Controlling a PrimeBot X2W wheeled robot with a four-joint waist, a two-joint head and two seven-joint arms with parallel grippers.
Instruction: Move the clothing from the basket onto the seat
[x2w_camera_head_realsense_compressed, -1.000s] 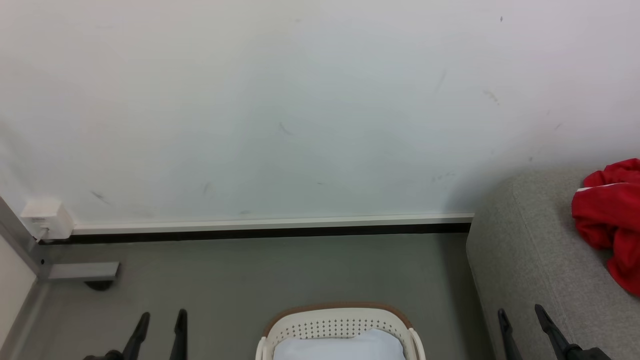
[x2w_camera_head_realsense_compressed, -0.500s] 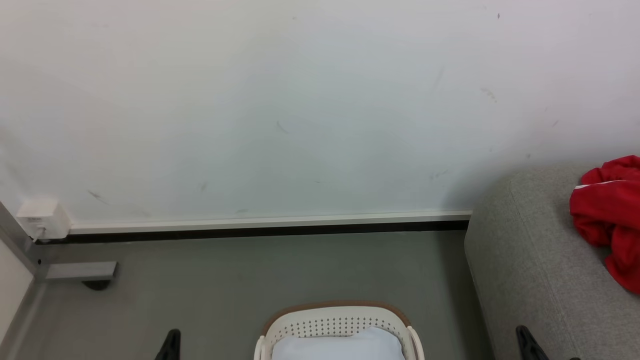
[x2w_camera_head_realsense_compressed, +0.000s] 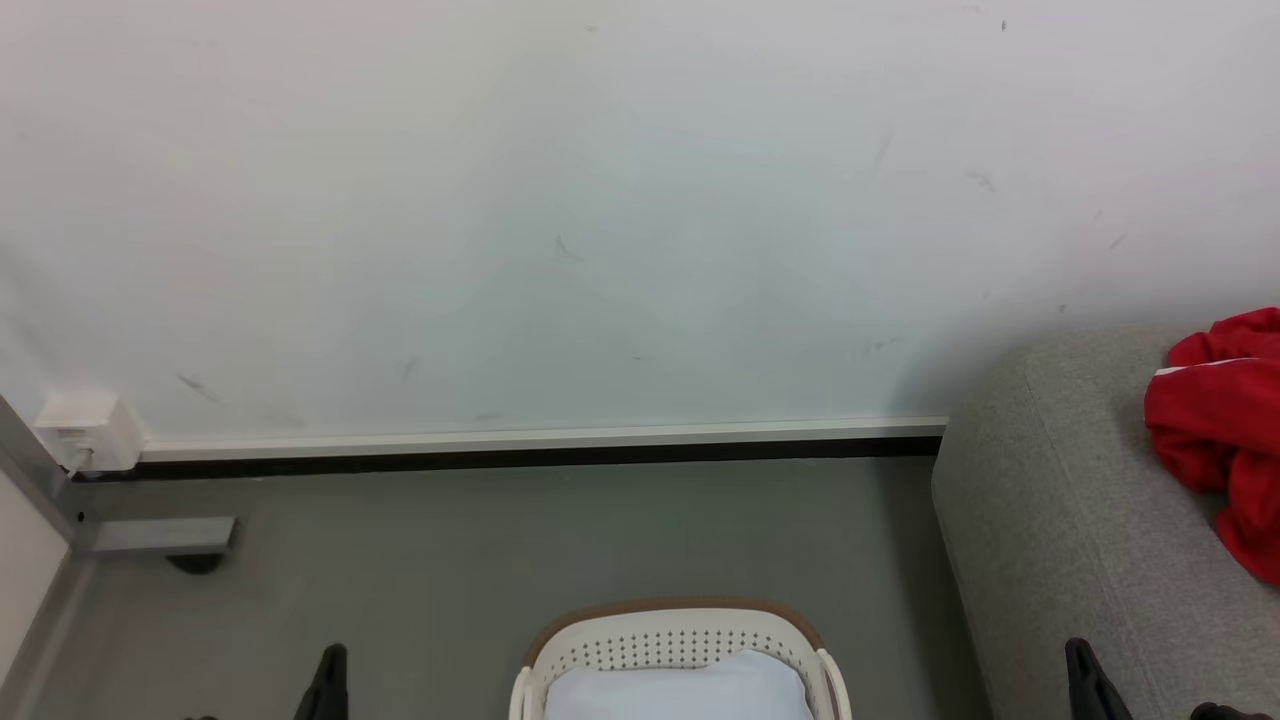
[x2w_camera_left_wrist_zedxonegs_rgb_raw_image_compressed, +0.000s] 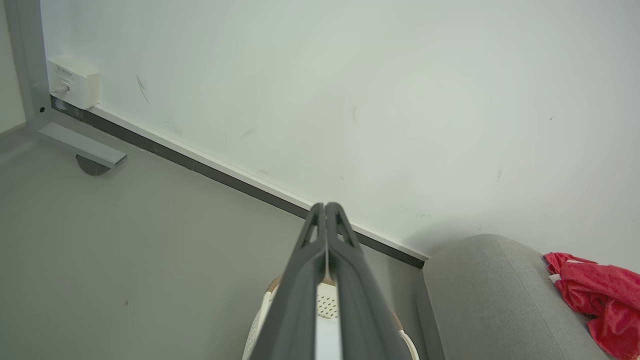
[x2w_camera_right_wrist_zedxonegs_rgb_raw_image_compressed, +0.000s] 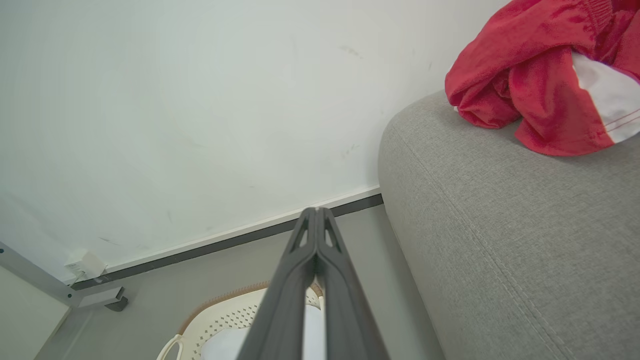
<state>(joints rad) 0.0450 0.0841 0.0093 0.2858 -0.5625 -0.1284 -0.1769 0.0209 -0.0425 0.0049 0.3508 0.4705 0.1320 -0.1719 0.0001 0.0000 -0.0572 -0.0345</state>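
Clothing partly off right edge

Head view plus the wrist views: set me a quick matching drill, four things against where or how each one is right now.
Things
1. clothing
2. basket
3. cushion
4. left pincer

Places or states
A. inside the basket
B. shut, holding nothing
C. on the grey floor, beside the seat
D. crumpled on the seat

Pairs: 1-D, 2-C, 3-A, 4-B
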